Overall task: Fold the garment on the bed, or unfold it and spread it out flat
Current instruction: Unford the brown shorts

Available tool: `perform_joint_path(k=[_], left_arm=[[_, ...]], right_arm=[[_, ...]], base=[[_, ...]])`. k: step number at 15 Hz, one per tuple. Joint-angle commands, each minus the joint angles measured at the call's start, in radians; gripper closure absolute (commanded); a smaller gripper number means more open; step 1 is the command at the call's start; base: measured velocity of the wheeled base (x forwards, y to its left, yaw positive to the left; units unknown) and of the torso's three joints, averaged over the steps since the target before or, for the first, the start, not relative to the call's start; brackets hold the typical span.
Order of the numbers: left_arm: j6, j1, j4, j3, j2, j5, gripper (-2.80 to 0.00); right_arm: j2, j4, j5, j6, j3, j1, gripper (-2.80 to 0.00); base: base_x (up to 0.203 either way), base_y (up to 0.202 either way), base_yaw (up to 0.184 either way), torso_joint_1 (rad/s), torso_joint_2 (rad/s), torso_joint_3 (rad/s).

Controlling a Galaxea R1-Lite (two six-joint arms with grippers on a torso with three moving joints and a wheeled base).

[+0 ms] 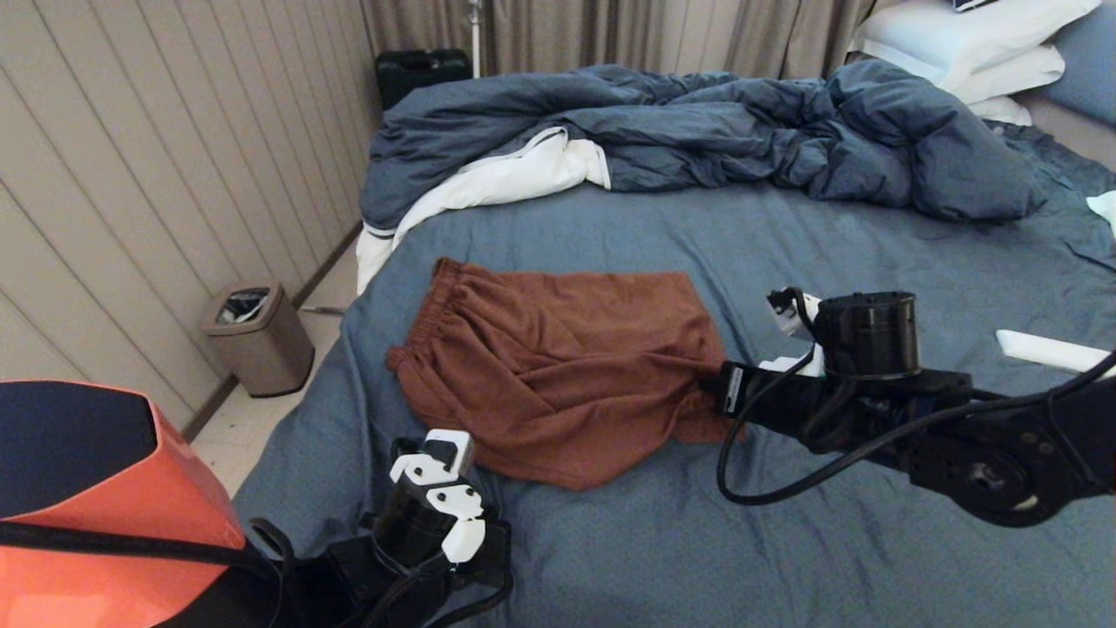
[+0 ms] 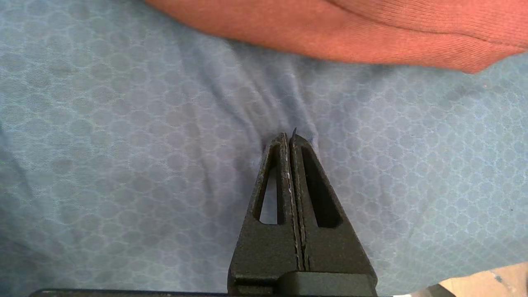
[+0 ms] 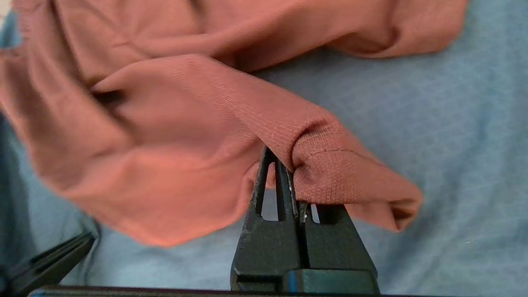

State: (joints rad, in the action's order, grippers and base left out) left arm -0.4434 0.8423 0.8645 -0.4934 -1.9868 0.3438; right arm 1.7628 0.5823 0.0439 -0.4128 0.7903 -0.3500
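Right claw (image 3: 295,173) pinches the garment (image 1: 558,366) at its right edge — left claw (image 2: 291,140) closed, empty, on the bed (image 1: 785,244).

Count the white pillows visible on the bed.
3, stacked at the bed's far right corner beyond the dark blue duvet: top pillow, middle pillow, bottom pillow. More may lie outside the frame.

Garment (image 1: 558,366): rust-brown shorts, gathered elastic waistband at 9 o'clock, legs toward 3 o'clock. It lies rumpled and partly doubled over on the bed (image 1: 785,262), near the 9 o'clock edge. Bed: wrinkled slate-blue sheet; one leg hem is raised off it.
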Motion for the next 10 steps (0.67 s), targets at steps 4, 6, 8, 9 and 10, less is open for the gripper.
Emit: perform_joint_path(k=[4,6,8,9,10], left_arm=[[0.001,-0.001,0.015,0.004,0.0,0.003,0.0],[0.003,0.0,0.015,0.004,0.0,0.003,0.0],[0.003,0.0,0.015,0.004,0.0,0.003,0.0],[0.002,-0.002,0.015,0.004,0.003,0.003,0.0],[0.002,-0.002,0.015,0.003,0.003,0.003,0.0]], right_arm=[[-0.103,-0.145,0.09,-0.002,0.002,0.001,0.0],[-0.156,-0.315,0.148,-0.003,0.055,0.002,0.0],[-0.17,-0.409,0.159,-0.003,0.095,0.003,0.0],[-0.161,-0.468,0.159,-0.003,0.12,0.005,0.0],[-0.141,-0.521,0.159,-0.002,0.146,0.012,0.0]], base=[[0.0,0.0,0.0,0.0,0.0,0.0],[0.0,0.0,0.0,0.0,0.0,0.0],[0.0,0.0,0.0,0.0,0.0,0.0],[0.0,0.0,0.0,0.0,0.0,0.0],[0.0,0.0,0.0,0.0,0.0,0.0]])
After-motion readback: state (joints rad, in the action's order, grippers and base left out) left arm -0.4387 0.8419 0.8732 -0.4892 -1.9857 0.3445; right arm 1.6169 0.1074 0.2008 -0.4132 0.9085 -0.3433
